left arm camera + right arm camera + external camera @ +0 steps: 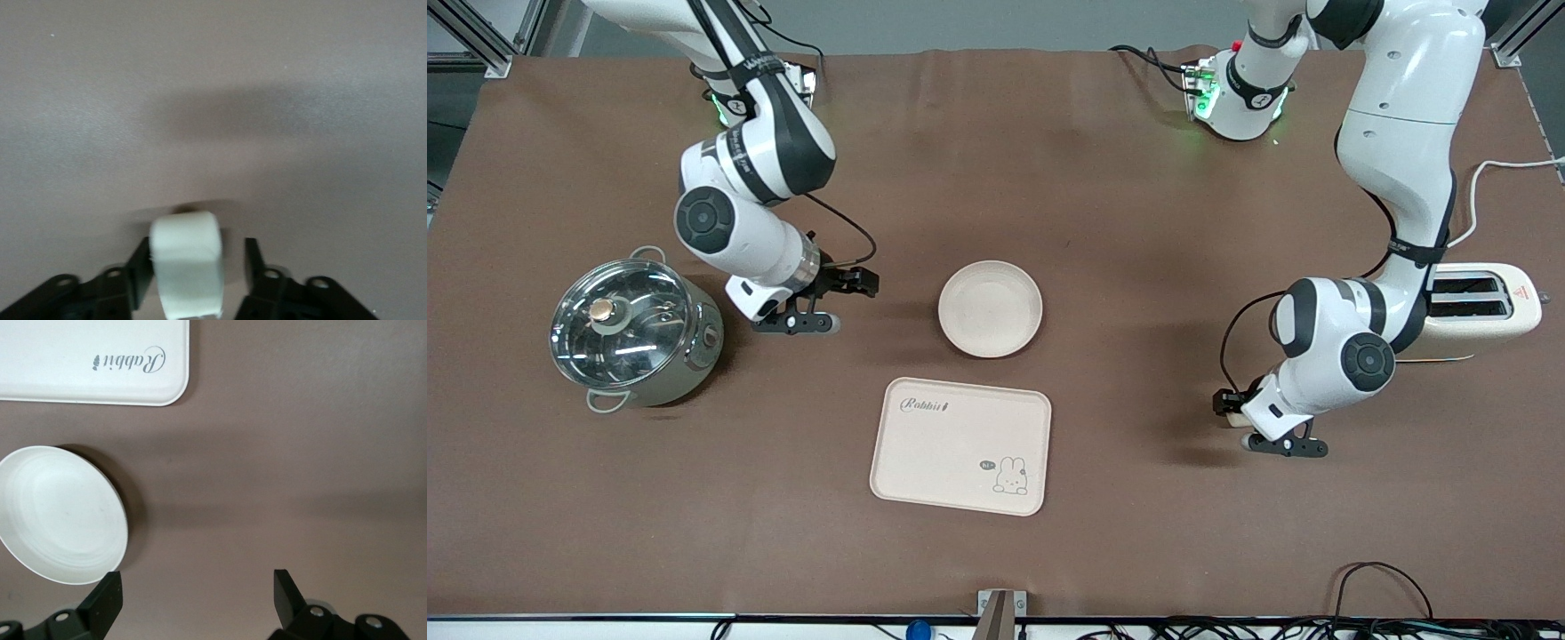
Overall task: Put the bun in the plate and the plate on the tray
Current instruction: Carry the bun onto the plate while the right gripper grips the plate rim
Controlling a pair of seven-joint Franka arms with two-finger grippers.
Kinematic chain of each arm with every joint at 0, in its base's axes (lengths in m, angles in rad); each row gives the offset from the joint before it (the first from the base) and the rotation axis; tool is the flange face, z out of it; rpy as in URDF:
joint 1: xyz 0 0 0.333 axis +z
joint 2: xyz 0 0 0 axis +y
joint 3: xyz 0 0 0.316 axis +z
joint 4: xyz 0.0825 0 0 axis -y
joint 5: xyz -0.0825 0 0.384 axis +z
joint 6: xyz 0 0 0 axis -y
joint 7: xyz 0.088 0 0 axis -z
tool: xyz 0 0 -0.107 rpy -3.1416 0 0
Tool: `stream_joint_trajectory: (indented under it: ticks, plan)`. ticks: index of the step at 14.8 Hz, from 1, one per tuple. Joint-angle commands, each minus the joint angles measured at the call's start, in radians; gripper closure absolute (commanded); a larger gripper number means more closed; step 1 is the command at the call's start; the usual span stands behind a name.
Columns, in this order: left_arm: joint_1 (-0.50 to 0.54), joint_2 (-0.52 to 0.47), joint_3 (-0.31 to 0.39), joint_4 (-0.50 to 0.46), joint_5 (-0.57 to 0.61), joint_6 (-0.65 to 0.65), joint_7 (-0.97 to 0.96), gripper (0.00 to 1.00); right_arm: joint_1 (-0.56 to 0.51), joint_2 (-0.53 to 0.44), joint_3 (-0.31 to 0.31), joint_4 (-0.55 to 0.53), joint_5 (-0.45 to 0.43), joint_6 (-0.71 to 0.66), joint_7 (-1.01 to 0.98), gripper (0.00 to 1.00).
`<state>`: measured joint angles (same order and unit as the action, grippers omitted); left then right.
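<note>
A: How do the jaws stand?

B: The left gripper (193, 267), low over the bare cloth toward its own end of the table, has its jaws spread around the bun (185, 263), one finger (140, 267) touching it and the other standing clear. The right gripper (824, 304) hangs with its jaws parted on nothing, between the pot and the plate.

A: Any writing?

B: "Rabbit" on the tray (960, 446), with a small cartoon rabbit in one corner.

A: And the rest?

B: The plate (990, 308) sits bare at the tray's twelve o'clock, just apart from it. A lidded steel pot (633, 326) stands at the plate's nine o'clock, a cream toaster (1480, 308) at its three o'clock.
</note>
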<state>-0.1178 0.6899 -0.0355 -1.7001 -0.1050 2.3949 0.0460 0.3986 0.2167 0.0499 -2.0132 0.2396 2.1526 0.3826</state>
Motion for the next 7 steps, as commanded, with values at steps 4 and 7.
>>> stream_joint_trajectory:
  ticks: [4, 7]
  plan:
    - [-0.014, -0.055, -0.026, -0.01, -0.008, 0.003, 0.009, 0.84, 0.101, 0.021, -0.008, -0.108, 0.168, 0.25, 0.081, 0.0]
    - [-0.043, -0.084, -0.153, -0.006, -0.015, -0.043, -0.249, 0.82, 0.133, 0.072, -0.008, -0.116, 0.198, 0.34, 0.088, 0.0]
